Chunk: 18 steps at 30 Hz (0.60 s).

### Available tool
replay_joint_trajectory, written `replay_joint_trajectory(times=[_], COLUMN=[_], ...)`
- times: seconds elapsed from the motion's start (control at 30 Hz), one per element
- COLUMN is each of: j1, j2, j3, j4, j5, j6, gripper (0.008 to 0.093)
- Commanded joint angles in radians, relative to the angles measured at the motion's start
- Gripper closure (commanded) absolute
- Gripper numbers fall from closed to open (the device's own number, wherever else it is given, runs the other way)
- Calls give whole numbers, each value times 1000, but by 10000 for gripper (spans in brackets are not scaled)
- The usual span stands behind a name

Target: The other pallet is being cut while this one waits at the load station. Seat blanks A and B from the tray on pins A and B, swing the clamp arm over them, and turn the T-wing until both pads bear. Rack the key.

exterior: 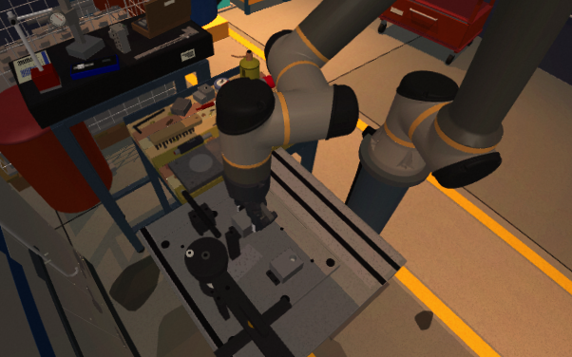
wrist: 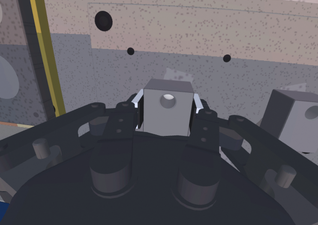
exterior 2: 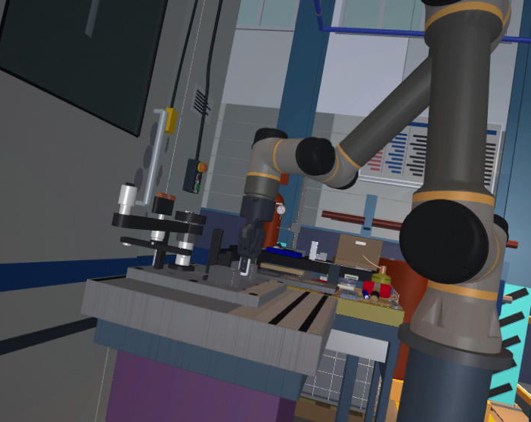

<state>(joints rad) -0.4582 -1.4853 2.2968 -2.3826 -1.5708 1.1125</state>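
A grey blank with a round hole in its face sits low on the pallet plate, gripped between the fingers of my closed gripper. From the side camera the same blank stands at the far part of the plate, under my gripper. A second grey blank rests on the plate to the right. The black clamp arm with its round knob lies to the left, swung off the blanks. The pin under the held blank is hidden.
The slotted machine table carries the pallet plate. Behind it a yellow tool tray holds small parts. A red drum and a blue-framed bench stand at the far left. My arm's base column rises on the right.
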Motion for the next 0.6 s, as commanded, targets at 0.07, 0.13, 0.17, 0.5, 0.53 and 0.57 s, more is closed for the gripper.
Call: replay_joint_trajectory(times=[0.07,0.13,0.17,0.5,0.53,0.57], j1=[0,0,0,0,0,0], j2=[-1,-1,-1,-1,-1,-1], j3=[-1,-1,-1,-1,-1,-1], j4=[-2,-2,-2,-2,-2,-2], j5=[0,0,0,0,0,0], j6=[0,0,0,0,0,0], gripper=[509,469,449,334,334,334])
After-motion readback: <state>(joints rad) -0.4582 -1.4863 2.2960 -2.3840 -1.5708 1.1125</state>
